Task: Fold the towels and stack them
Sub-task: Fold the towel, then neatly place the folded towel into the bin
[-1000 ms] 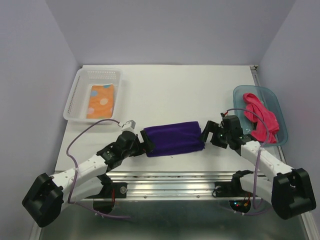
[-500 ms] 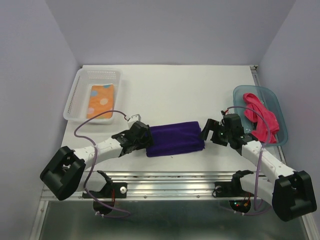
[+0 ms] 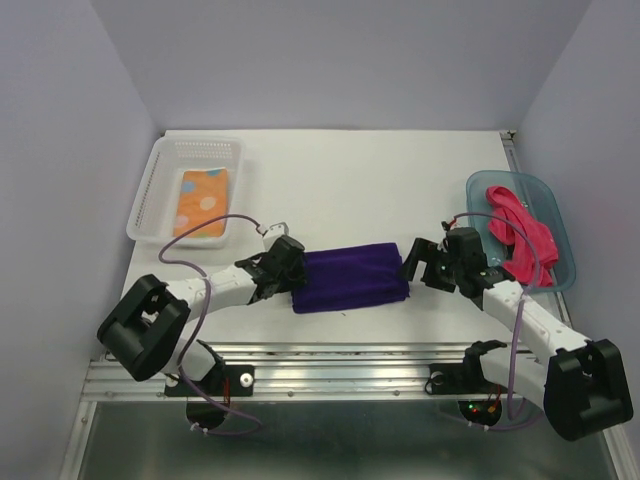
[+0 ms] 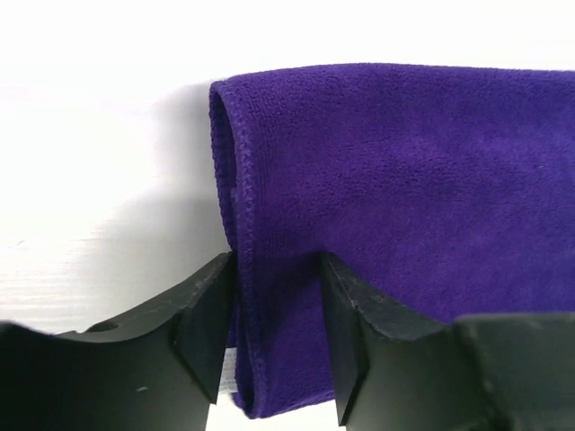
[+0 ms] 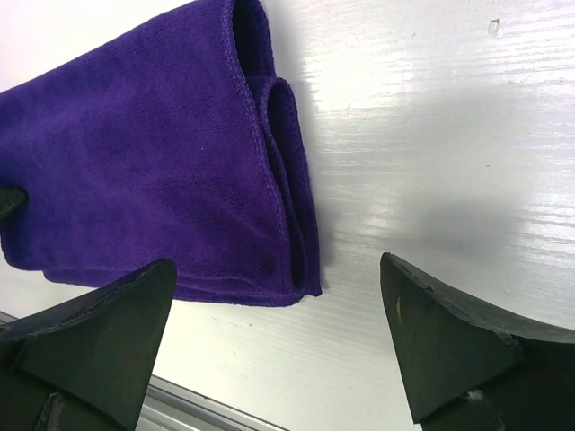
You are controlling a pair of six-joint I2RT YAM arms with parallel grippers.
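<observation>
The dark purple towel (image 3: 350, 278) lies folded into a long band on the white table near the front edge. My left gripper (image 3: 290, 272) is at its left end. In the left wrist view both fingers straddle the hemmed corner of the purple towel (image 4: 404, 180), and the left gripper (image 4: 278, 346) is still closing on it. My right gripper (image 3: 412, 264) stands wide open just off the right end. In the right wrist view the purple towel (image 5: 135, 162) shows its layered edge ahead of the right gripper (image 5: 278, 269), untouched. The orange dotted towel (image 3: 201, 202) lies folded in the basket. The pink-red towel (image 3: 520, 235) lies crumpled in the tub.
A clear plastic basket (image 3: 160, 165) stands at the back left and a teal translucent tub (image 3: 478, 188) at the right edge. The metal rail (image 3: 340, 372) runs along the table's front, close to the towel. Grey walls enclose the table.
My left arm has reached forward to the purple towel's left end and its jaws have narrowed around the corner. The right arm and the towels have stayed put.
</observation>
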